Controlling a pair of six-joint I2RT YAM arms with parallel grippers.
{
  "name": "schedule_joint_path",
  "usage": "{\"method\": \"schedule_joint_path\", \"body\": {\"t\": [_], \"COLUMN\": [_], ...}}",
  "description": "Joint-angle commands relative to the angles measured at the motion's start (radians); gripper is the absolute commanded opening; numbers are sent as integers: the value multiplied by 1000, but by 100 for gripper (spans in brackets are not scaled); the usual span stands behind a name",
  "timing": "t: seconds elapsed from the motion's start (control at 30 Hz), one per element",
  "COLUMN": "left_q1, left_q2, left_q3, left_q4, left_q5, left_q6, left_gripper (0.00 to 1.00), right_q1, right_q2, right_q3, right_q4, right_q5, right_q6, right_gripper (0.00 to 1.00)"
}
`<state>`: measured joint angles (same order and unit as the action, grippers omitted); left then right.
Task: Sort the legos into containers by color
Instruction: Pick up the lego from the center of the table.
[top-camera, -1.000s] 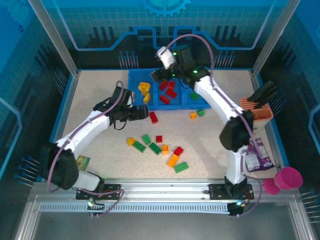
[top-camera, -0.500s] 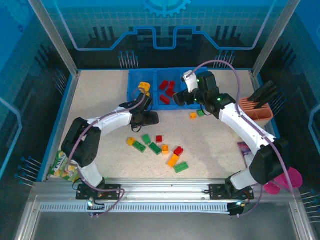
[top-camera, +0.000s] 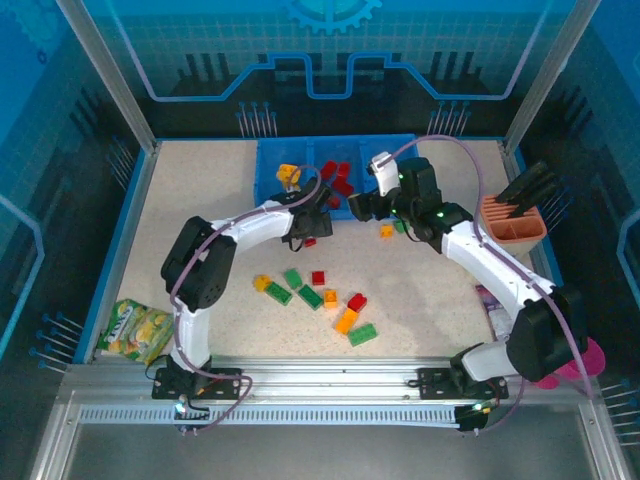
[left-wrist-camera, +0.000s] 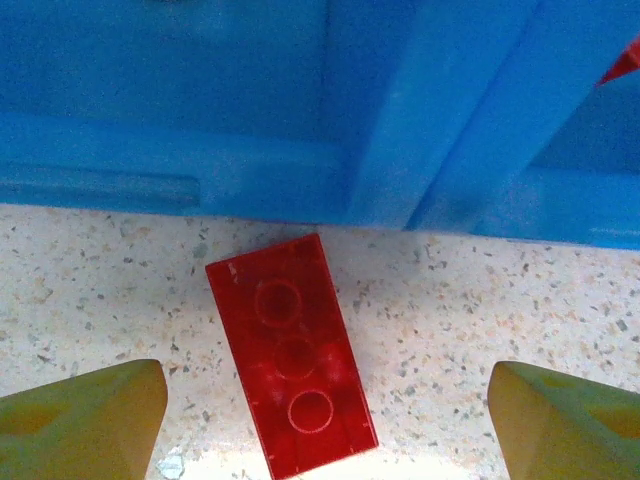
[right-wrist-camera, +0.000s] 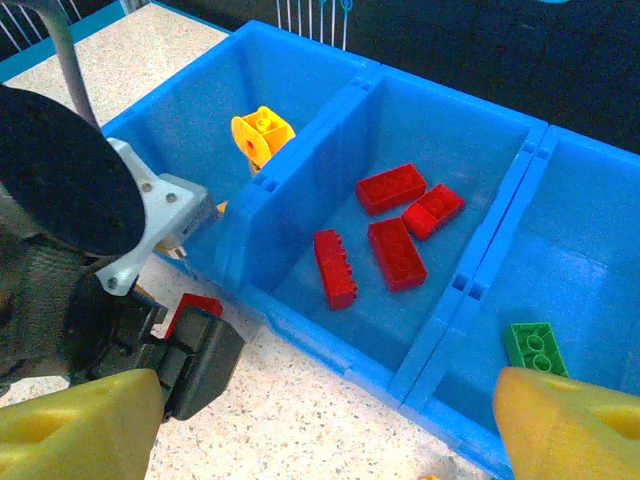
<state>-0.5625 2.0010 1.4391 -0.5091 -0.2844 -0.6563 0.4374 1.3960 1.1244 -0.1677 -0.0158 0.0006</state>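
Red lego (left-wrist-camera: 292, 355) lay just beside the blue tray (left-wrist-camera: 200, 160); I had the left hand (left-wrist-camera: 322, 425) spread wide astride it, the right hand (right-wrist-camera: 325, 428) open, empty, over the tray.

No words or numbers are coming through legibly. The snack packet (top-camera: 137, 330) lying at the near left corner of the desk (top-camera: 200, 190) is carrying print too small to read. A wordless gear emblem (top-camera: 330, 12) is showing on the back wall (top-camera: 200, 50). The red lego (left-wrist-camera: 292, 355) is showing its underside tubes, too blurred to read.
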Motion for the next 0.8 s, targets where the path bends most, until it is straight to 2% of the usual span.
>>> {"method": "schedule_joint_path", "body": {"t": [0.0,0.37,0.57,0.67,0.77], "left_q1": [-6,-5,-2,0,4], "left_q2": [37,99,98,102,98], "left_q3": [48,39,30,19,8], "left_q4": [-68,-74,-58,-54,-55], "left_q5": [-37,11,45,58,67], "left_q6": [-16,-37,-30,-31,-22], "left_gripper": [84,75,49,44,35], "right_q1": [-14,-56,-63,-64,-63], "right_q2": [-47,-78,-93,-93,-97], "right_q3": [-28,-74,-66,-52,-62], "right_q4": [40,31,-11,-49,-54], "right_q5": [-15,-19,-2,11,23], "right_q6": [3,24,28,23,28], "right_gripper": [87,88,88,88,88]}}
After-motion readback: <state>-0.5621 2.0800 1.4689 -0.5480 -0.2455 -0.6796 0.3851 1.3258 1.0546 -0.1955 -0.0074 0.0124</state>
